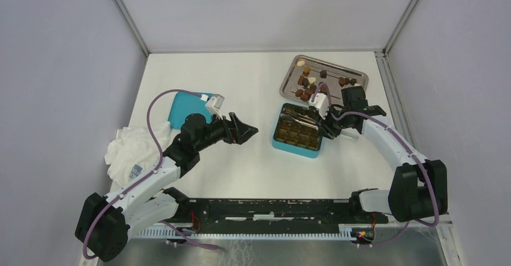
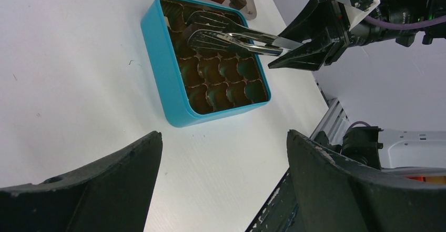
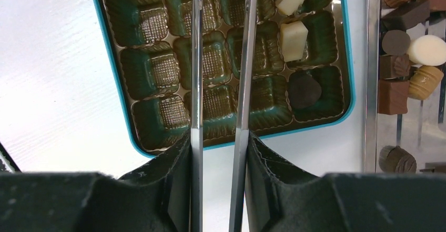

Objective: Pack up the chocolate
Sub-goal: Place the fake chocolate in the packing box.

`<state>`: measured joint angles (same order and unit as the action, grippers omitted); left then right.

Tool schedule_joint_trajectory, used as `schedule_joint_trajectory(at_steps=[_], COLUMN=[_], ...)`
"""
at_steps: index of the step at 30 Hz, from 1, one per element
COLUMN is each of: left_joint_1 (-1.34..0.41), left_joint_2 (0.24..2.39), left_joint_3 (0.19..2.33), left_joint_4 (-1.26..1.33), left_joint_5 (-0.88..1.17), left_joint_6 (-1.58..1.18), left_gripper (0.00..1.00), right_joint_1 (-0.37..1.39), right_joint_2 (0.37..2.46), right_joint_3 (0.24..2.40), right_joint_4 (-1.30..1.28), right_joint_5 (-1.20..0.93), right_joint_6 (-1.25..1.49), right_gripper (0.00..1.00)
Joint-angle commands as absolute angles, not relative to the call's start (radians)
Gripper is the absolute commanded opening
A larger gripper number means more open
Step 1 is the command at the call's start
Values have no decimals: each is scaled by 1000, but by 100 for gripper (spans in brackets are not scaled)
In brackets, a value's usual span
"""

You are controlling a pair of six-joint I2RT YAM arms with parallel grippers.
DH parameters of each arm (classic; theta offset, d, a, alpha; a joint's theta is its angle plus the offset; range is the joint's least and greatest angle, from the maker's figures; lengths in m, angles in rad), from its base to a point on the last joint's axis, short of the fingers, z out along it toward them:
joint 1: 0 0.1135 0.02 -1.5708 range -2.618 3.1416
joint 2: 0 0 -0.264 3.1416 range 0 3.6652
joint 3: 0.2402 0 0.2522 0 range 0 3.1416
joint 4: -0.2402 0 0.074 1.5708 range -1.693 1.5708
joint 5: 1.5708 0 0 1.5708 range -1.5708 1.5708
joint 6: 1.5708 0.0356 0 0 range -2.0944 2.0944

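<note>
A lab test cell: plain grey partition walls (image 1: 60,67) enclose a white table (image 1: 211,79).

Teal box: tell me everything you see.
The teal box is square, round-cornered, open, flat on the white table beside the metal tray. Its glossy brown gridded insert holds two white chocolates and a dark chocolate in cells nearest the tray; the rest look empty. Tweezers held by the right gripper reach over it.
</note>
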<state>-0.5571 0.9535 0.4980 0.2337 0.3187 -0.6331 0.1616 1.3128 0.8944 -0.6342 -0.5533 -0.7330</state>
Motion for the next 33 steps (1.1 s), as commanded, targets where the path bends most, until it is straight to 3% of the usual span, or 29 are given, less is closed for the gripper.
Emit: schedule_joint_trajectory(at_steps=[1, 19, 33], left_joint_1=[-562, -566, -569], left_joint_2=[948, 935, 898], left_joint_3=[500, 499, 511], left_joint_4=[263, 258, 220], left_joint_5=[303, 301, 291], left_joint_6=[-655, -655, -641], left_gripper=[92, 92, 92], right_joint_1=[167, 173, 161], right_joint_2=[1314, 1331, 1300], right_joint_3=[885, 900, 947], right_joint_4=[-578, -598, -634], right_joint_5=[-528, -532, -581], right_joint_6=[-711, -709, -698], right_gripper=[19, 41, 43])
